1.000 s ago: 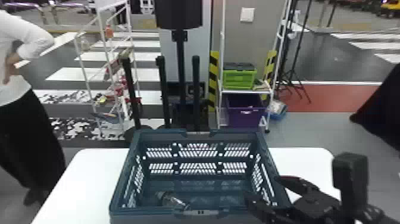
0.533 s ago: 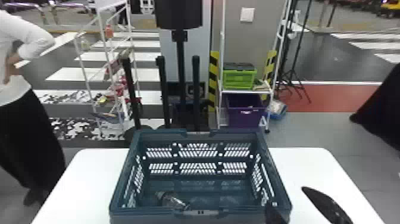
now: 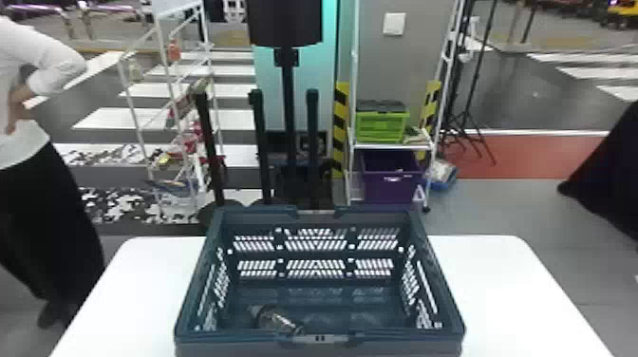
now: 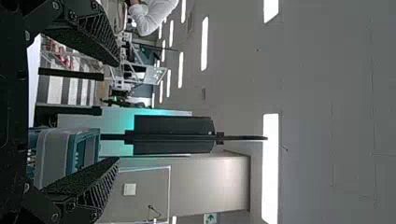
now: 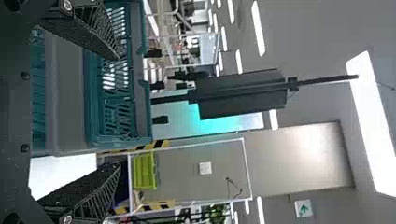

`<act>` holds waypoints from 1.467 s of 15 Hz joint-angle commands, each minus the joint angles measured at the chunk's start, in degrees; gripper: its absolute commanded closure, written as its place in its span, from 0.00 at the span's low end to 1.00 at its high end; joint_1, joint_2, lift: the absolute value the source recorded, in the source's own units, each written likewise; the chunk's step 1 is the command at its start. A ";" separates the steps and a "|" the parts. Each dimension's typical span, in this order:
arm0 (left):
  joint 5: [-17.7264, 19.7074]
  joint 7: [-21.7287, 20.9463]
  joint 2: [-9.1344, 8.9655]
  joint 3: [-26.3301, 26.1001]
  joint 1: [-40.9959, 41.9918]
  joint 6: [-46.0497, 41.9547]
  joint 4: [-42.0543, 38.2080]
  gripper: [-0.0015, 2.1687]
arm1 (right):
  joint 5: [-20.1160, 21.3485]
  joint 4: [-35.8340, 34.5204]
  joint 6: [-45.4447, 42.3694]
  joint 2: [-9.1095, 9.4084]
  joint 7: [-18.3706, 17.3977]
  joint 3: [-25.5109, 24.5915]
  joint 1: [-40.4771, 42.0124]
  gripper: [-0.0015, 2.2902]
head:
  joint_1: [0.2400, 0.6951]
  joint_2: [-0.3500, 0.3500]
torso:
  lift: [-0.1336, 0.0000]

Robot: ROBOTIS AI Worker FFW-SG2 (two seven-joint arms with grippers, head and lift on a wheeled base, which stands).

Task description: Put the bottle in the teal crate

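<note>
From the head I look forward and down into the crate (image 3: 403, 337) — both wrist cameras, turned sideways, face past it, the right nearer; all share the black stand (image 3: 286, 23).

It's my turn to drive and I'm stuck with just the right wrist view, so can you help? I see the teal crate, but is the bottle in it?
Observer: Yes. The head view shows the bottle lying on its side inside the teal crate.
Operator: Cool! Whereabouts in there?
Observer: At the side nearest the robot, left of the middle.
Operator: And is my other gripper holding something?
Observer: No. In the left wrist view the left gripper is open, with nothing held between its fingers.
</note>
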 commanded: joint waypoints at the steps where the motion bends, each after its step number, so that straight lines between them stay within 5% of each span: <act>1: -0.19 0.00 0.00 0.01 0.08 1.00 -1.26 0.09 | 2.47 -0.14 4.63 0.00 -2.99 2.16 1.70 0.03 | 0.57 0.50 | 1.00; 3: -0.19 0.00 0.00 0.01 0.17 1.00 -1.61 0.09 | 2.47 0.47 4.45 -0.17 -3.43 2.16 2.23 0.03 | 0.57 0.50 | 1.00; 8: -0.19 0.00 -0.09 0.01 0.08 1.70 -1.53 0.09 | -0.16 2.67 -3.63 -3.95 -2.28 1.28 2.67 0.03 | 0.57 0.50 | 1.00; 22: 0.25 0.18 -0.09 -0.17 -0.10 1.88 -1.17 0.09 | -0.60 1.97 -3.10 -4.04 -2.28 -1.00 4.69 0.03 | 0.57 0.50 | 1.00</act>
